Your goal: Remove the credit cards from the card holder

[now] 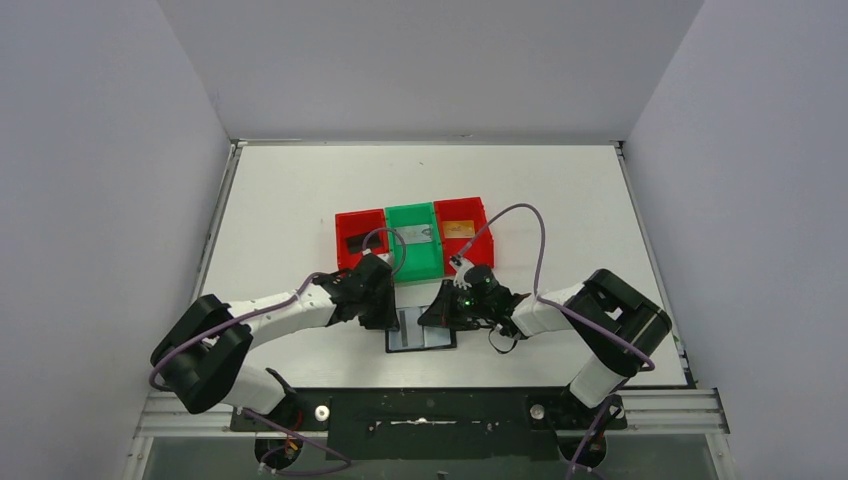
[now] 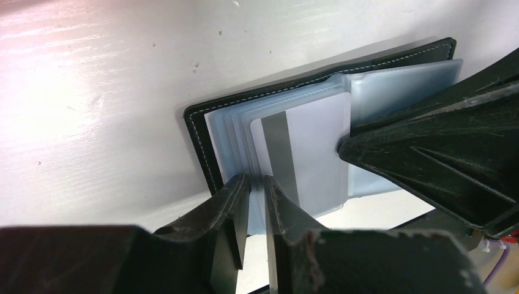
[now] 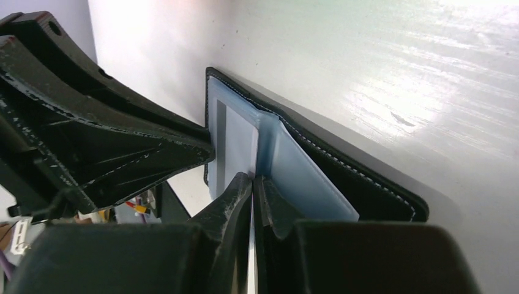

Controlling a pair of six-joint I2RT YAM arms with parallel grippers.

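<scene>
Left pincer narrow, slim gap, blue-grey pocket edge sits in the gap; can't tell if it's gripped. Right pincer closed, tips together at the fold of the pocket leaves; leaf pinched or not, unclear. Its tip touches one edge of a pale card with a grey stripe, tucked in the pockets. Card holder lies open, flat on bench, middle of near edge, between both pincers. Behind it, toward bench centre, three bins side by side: left red bin with black card, green bin with silver card, right red bin with orange card.
</scene>
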